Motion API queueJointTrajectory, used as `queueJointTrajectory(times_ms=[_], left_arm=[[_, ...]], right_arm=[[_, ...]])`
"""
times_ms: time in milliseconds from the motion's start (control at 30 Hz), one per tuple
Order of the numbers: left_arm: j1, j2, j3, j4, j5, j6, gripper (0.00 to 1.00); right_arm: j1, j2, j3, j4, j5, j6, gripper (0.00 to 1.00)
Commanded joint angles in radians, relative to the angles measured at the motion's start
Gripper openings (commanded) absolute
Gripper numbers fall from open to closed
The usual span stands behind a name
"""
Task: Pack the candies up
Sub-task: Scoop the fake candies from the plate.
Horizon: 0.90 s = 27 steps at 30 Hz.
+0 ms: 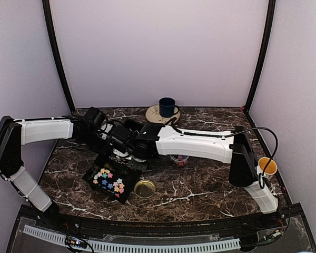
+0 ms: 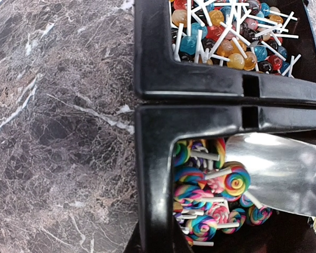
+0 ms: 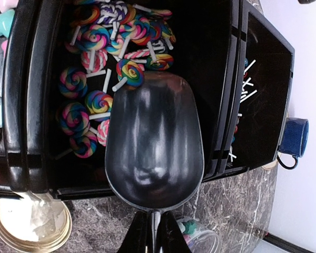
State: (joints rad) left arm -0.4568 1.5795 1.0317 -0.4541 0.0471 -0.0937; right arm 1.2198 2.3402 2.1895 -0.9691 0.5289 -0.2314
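Note:
The black three-part tray (image 1: pixel 90 178) holds the candies: pastel stars (image 1: pixel 109 179), swirl lollipops (image 3: pixel 92 74) and ball lollipops (image 2: pixel 226 37). My right gripper (image 3: pixel 154 232) is shut on the handle of a metal scoop (image 3: pixel 152 142). The scoop is empty and hangs over the swirl lollipop compartment; it also shows in the left wrist view (image 2: pixel 284 168). My left gripper (image 2: pixel 163 245) sits at the tray's wall (image 2: pixel 152 174), its dark fingers on either side of it, barely in view. The swirl lollipops (image 2: pixel 210 195) lie just inside that wall.
A gold lid (image 1: pixel 145 188) lies right of the tray. A small clear jar (image 1: pixel 180 159) with a few sweets stands right of it, under my right arm. A blue cup (image 1: pixel 167 107) sits on a round mat at the back. A yellow cup (image 1: pixel 267 166) is far right.

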Motion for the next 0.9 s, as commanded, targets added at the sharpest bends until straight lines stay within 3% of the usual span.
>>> queueJointTrajectory(times_ms=[0, 267, 533, 867], left_arm=[[-0.003, -0.052, 0.044, 0.059, -0.011, 0.007, 0.00], [0.000, -0.037, 0.047, 0.048, -0.024, 0.005, 0.00], [-0.002, -0.055, 0.035, 0.088, 0.056, 0.023, 0.00], [-0.005, -0.083, 0.008, 0.133, 0.122, 0.038, 0.00]], right_arm=[[0.017, 0.009, 0.009, -0.083, 0.077, -0.001, 0.00], [0.021, -0.015, -0.023, -0.107, 0.099, 0.015, 0.00], [0.021, 0.094, 0.049, -0.078, 0.023, -0.033, 0.00], [0.029, 0.107, 0.022, 0.175, -0.257, -0.173, 0.00]])
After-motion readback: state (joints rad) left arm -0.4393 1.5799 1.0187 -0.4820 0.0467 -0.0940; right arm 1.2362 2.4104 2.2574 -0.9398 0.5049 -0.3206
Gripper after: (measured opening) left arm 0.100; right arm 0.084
